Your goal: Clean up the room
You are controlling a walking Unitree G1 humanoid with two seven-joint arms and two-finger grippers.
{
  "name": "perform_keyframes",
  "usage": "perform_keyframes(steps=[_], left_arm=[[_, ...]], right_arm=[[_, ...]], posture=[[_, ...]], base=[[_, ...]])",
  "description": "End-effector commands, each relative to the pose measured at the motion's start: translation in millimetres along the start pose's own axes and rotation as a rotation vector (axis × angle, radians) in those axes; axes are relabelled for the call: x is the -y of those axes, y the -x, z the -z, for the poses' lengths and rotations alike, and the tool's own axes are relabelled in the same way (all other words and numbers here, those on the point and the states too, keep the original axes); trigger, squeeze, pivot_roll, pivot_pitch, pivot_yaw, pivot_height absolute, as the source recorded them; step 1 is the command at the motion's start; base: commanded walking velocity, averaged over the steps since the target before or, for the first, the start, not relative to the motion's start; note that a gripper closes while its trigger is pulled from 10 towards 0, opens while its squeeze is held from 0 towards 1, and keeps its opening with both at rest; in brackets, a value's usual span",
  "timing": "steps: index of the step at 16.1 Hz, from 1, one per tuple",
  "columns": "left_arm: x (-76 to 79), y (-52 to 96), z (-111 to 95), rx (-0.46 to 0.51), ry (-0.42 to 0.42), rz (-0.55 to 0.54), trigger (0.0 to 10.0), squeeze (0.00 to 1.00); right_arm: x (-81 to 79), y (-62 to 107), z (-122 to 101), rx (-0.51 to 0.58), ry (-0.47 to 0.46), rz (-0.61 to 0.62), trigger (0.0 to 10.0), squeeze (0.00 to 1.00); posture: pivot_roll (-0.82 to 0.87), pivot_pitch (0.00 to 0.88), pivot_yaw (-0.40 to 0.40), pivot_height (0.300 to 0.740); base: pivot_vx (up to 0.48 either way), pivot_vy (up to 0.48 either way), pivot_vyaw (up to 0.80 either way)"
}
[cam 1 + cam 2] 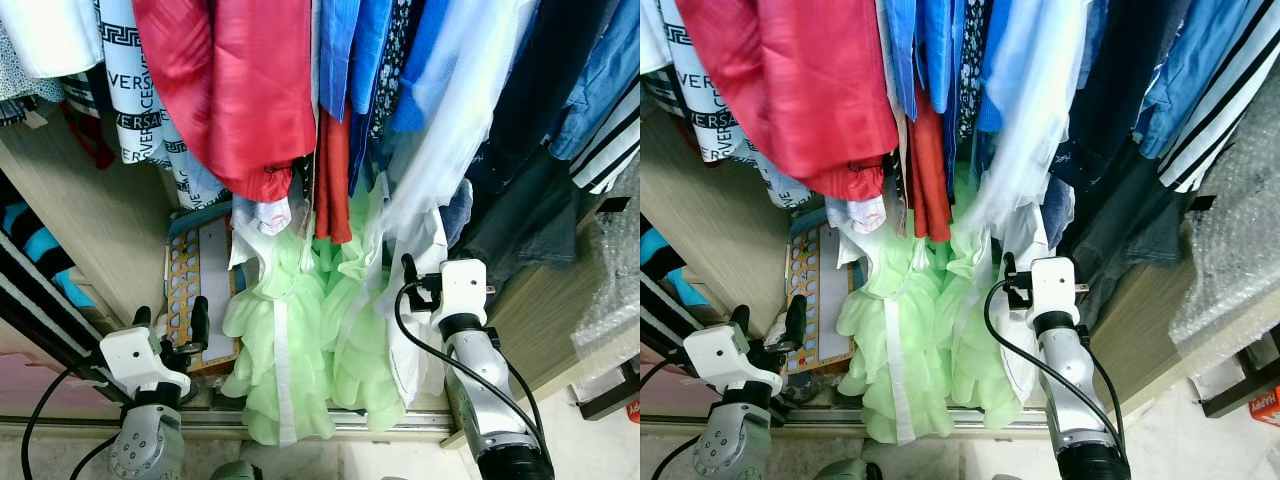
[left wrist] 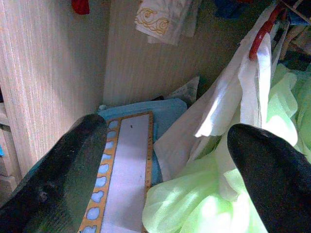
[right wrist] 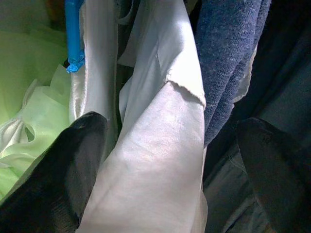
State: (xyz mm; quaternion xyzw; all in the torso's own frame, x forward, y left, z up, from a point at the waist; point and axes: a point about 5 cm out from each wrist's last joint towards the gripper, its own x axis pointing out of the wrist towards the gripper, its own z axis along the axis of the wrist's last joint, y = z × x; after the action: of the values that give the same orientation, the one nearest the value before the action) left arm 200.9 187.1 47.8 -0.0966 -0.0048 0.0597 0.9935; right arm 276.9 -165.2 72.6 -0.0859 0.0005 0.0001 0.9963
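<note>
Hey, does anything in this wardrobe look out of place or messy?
Yes. A pale green ruffled garment spills down to the wardrobe's sliding track, and a flat board with a patterned border stands among the clothes.

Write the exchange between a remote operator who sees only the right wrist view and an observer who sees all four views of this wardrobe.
Operator: White cloth hangs between the open fingers of my right claw. Where is the left claw?
Observer: The left claw is open, low at the left, pointing at an orange-edged board on the wardrobe floor.
Operator: How far down does the green fabric beside me go?
Observer: It is a ruffled green dress that reaches down to the wardrobe's bottom rail.
Operator: What hangs higher up?
Observer: A red garment hangs above the dress, with blue shirts to its right.
</note>
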Motion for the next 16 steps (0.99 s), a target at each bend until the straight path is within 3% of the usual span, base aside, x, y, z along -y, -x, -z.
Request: perform_keyframes(steps=[1,3,4,5,10,13,15,16], left_arm=[[-2.6,-64.6,-68,-0.017,0.024,0.055,10.0,0.0],[-2.6,-64.6,-68,-0.017,0.024,0.055,10.0,0.0],[-2.1,-58.3,-66,-0.011,-0.038,0.049,10.0,0.0],[3.5,-47.7,-65,0.003,-0.068,0.103,10.0,0.0],[6.0,-49.2,-68,-0.017,-0.072,0.103,10.0,0.0],[3.1,-30.9,-63,-0.078,-0.067,0.099,10.0,0.0],[5.0,-16.1,-57,-0.078,-0.072,0.086,10.0,0.0],[6.7,-16.3,-58,-0.073,-0.085,0.08,10.0,0.0]], right_arm=[[-27.4,-46.9,-61,-0.023,-0.195,-0.205,10.0,0.0],[-27.4,-46.9,-61,-0.023,-0.195,-0.205,10.0,0.0],[-17.3,-34.1,-62,0.04,-0.183,-0.14,10.0,0.0],[-4.9,-8.4,-53,0.084,-0.194,-0.065,10.0,0.0],[-1.2,-7.2,-54,0.066,-0.184,-0.076,10.0,0.0],[4.8,19.0,-49,0.024,-0.15,-0.119,10.0,0.0],[7.0,31.4,-45,0.014,-0.12,-0.174,10.0,0.0],[5.6,31.0,-46,0.018,-0.106,-0.184,10.0,0.0]], posture=[[0.05,0.014,0.012,0.74],[0.05,0.014,0.012,0.74],[0.05,0.029,0.01,0.74],[0.06,0.028,0.011,0.74],[0.05,0.01,-0.001,0.74],[0.06,0.008,-0.003,0.74],[0.05,0.017,-0.002,0.74],[0.05,0.019,-0.002,0.74]], base=[[0.0,0.0,0.0],[0.0,0.0,0.0],[0.0,0.0,0.0],[0.0,0.0,0.0],[0.0,0.0,0.0],[0.0,0.0,0.0],[0.0,0.0,0.0],[0.0,0.0,0.0]])
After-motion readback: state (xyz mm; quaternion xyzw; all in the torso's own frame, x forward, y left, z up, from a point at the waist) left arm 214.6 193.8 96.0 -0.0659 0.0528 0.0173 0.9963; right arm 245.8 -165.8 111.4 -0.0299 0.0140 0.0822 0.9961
